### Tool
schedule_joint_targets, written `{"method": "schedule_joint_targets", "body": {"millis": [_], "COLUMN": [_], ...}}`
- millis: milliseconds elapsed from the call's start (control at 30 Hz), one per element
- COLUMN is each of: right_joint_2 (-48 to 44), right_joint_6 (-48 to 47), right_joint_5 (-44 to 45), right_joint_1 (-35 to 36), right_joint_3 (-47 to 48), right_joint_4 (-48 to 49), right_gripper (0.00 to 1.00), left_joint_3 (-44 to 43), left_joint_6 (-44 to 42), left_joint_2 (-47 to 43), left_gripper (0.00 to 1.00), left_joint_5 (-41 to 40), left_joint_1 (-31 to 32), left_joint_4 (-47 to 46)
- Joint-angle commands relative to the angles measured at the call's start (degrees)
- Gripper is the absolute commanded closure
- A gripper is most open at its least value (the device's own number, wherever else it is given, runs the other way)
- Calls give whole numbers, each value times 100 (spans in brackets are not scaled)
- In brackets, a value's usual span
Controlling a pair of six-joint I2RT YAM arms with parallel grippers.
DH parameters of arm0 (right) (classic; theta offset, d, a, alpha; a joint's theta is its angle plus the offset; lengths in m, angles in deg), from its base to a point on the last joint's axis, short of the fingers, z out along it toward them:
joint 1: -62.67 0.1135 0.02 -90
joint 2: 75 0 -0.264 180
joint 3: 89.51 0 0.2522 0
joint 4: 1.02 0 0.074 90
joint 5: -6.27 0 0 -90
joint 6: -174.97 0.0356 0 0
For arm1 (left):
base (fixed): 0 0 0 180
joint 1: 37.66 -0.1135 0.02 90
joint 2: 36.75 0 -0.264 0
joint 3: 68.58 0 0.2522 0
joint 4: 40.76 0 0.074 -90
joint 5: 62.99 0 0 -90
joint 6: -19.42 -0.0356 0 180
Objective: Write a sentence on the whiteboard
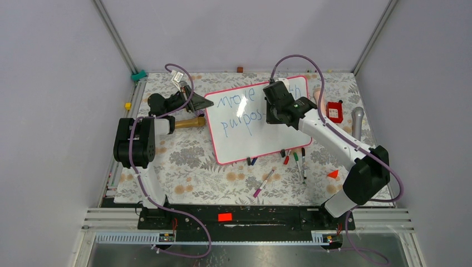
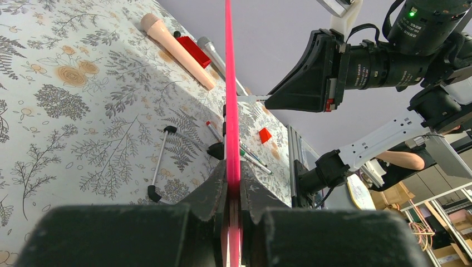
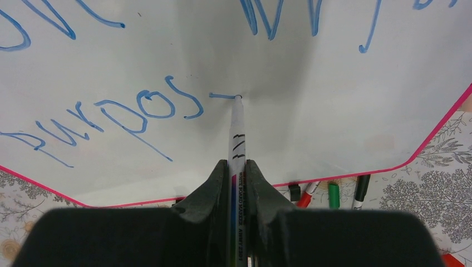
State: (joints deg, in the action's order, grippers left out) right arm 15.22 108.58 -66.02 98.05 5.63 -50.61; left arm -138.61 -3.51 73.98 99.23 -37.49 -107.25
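Right claw [image 3: 238, 167] pinches a slim white marker [image 3: 237, 130], tip on the glossy pink-rimmed whiteboard [image 3: 334, 111] beside the blue sentence [image 3: 150, 105]; board mid-table, long axis slanting toward the far right corner; left claw [image 2: 232, 186] clamps its left rim, elbow folded by the left edge.

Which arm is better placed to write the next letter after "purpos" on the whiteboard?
Right. The right end effector grips the marker, tip touching the whiteboard just past "purpos". The left end effector is clamped on the board's pink rim.
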Motion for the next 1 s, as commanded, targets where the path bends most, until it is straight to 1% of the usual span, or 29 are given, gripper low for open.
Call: {"method": "schedule_joint_targets", "body": {"millis": [0,100,333,733,967], "right_joint_2": [113,55,71,252,291], "right_joint_6": [-71,-78,-127,-240,-205], "right_joint_5": [-68,-127,28,104,-385], "right_joint_1": [-114,-110,-116,-110,-111], "right_joint_3": [189,102,148,492,477], "right_joint_4": [484,609,655,664,652], "right_gripper": [100,100,100,100,100], "left_joint_3": [-199,-200,-207,-224,-226], "left_joint_6": [-53,-53,-52,-45,-45], "left_joint_2": [-83,-81,-68,-52,-70], "left_gripper": [100,100,100,100,100], "left_joint_5": [222,224,224,231,237], "left_joint_1": [-16,-11,-15,-15,-14], "left_joint_4": [-458,-453,-454,-452,-452]}}
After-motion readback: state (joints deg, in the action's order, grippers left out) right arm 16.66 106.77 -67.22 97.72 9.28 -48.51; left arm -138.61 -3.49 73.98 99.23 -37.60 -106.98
